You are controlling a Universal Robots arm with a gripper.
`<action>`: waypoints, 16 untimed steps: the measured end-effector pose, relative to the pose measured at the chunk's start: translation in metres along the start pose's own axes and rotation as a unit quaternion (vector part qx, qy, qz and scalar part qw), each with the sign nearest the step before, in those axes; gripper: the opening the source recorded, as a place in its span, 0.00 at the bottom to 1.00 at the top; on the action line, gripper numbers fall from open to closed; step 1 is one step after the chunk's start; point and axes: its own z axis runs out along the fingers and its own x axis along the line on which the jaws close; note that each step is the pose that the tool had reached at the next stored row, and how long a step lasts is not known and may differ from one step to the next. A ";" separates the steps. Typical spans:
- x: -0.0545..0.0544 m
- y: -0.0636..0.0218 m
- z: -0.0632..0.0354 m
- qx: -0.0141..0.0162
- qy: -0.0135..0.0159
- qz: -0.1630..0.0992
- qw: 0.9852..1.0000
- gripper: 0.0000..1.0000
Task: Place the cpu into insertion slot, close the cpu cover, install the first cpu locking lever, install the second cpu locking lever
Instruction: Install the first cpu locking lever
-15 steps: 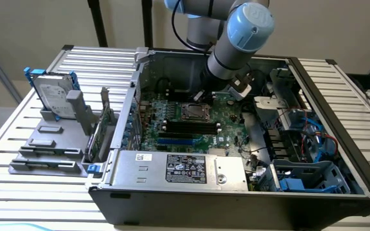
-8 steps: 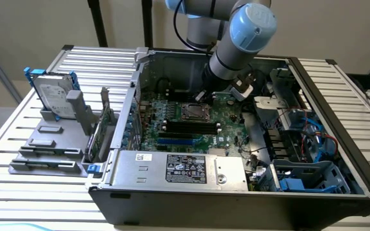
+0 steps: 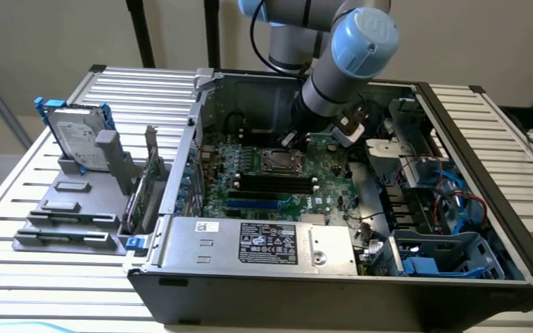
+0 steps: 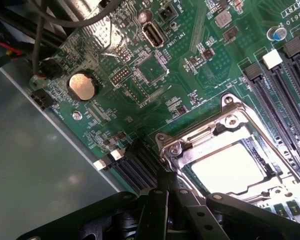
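You are looking at the arm [image 3: 345, 66] reaching down from the top of the exterior view into the open computer case [image 3: 341, 277], its blue-capped joint sitting above the case's rear and its wrist tilting down toward the green motherboard [image 3: 327, 184]. The gripper [image 4: 166, 200] is hanging just beside the insertion slot [image 3: 280, 161], on the far side in the exterior view. In the wrist view you are seeing the black linkages coming together, so the jaws are sitting fully closed, and they are gripping nothing that you can make out.

The cpu [image 4: 229, 167] is lying flat inside the socket, its pale face showing through the cut-out centre of the cpu cover [image 4: 217, 132], which is lying down over it. Whether the locking levers are latched, you cannot tell.

Inside the case you are also seeing the long black memory slots [image 3: 271, 184] just below the socket in the exterior view, a large labelled silver box [image 3: 257, 244] along the near edge, and blue plastic drive bays [image 3: 447, 253] with cables at the exterior view's right. The case is resting on a slatted bench [image 3: 26, 270]. At the exterior view's left a hard drive [image 3: 77, 139] is standing upright in a grey holder [image 3: 67, 218].
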 end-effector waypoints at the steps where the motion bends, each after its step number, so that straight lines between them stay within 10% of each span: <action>1: 0.000 0.0002 0.0003 0.001 0.001 0.000 1.000 0.11; 6: 0.000 0.0009 0.0018 0.008 0.009 -0.002 1.000 0.11; 16: -0.005 -0.0080 -0.0046 0.012 0.012 -0.002 1.000 0.11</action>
